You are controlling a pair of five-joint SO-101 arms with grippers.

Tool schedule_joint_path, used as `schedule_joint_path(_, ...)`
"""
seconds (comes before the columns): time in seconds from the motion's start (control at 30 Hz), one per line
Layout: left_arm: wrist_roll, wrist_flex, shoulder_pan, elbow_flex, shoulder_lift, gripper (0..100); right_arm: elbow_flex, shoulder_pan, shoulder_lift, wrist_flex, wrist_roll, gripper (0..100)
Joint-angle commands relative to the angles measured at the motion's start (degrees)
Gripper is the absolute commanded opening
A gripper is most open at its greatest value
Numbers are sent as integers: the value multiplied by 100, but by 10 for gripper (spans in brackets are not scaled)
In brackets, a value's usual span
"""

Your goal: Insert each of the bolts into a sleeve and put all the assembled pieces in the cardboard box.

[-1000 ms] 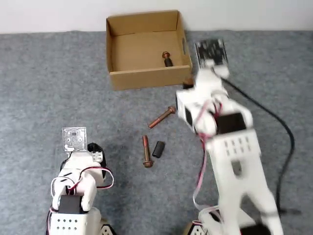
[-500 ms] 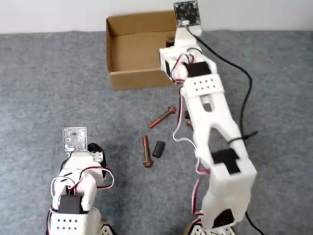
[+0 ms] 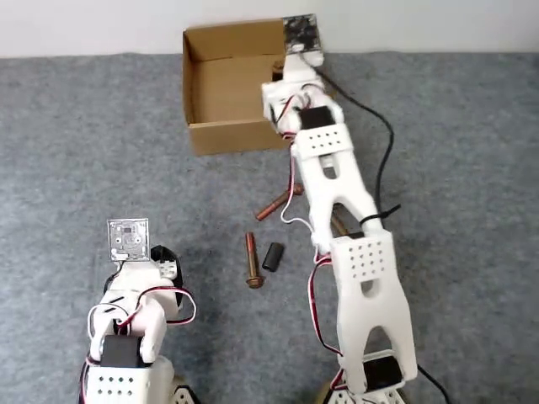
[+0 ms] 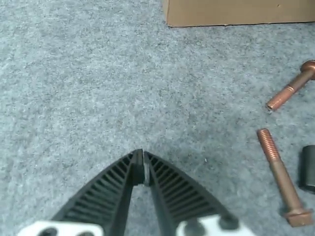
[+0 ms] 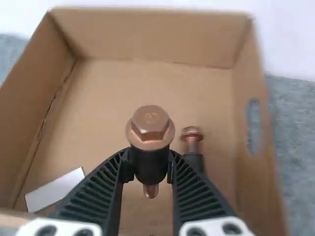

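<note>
Cardboard box [image 3: 240,135]: far on the counter [image 3: 101,151], assembled piece [image 5: 192,142] and white slip [image 5: 54,189] inside.
Right end effector [image 5: 149,158]: above box, clamping sleeved bolt [image 5: 150,130].
Left end effector [image 4: 141,160]: pinched closed, near left.
Loose mid-counter: near bolt [image 3: 251,257], far bolt [image 3: 274,204], sleeve [image 3: 272,256].

Robotics lab bench setup.
Grey felt-covered table [image 3: 76,135], bare white wall [image 3: 84,25], white plastic arm [image 3: 337,181] with exposed wiring.

Open brown cardboard box [image 3: 244,136] set at far side of grey carpeted table [image 3: 101,151]. Copper hex-head bolt in black sleeve [image 5: 150,130] clamped in right gripper [image 5: 149,164] above box interior. Second sleeved copper bolt [image 5: 191,140] laid on box floor, just beside. Nearer loose copper bolt [image 3: 251,259], farther loose copper bolt [image 3: 278,202] and short black cylindrical sleeve [image 3: 273,256] laid on table before box, sleeve just right of nearer bolt.
</note>
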Motion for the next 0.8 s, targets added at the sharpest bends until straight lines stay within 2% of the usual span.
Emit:
schedule_joint_path(0.0, -18, -149, -26, -40, -26, 5, -712, -215, 180, 57, 404, 8)
schedule_joint_path(0.2, -18, -149, -26, -40, -26, 5, -1143, -365, 620, 778, 677, 16)
schedule_joint_path(0.37, -18, -149, -26, -40, -26, 5, -1266, -338, 699, 1200, 668, 140)
schedule_joint_path(0.43, -18, -149, -26, -40, -26, 5, -1301, -347, 673, 1270, 668, 161)
schedule_joint_path(0.63, -18, -149, -26, -40, -18, 5, -1802, -338, 664, 1332, 668, 83)
schedule_joint_path(0.77, -18, -149, -26, -40, -18, 5, -2593, -338, 655, 2123, 668, 4)
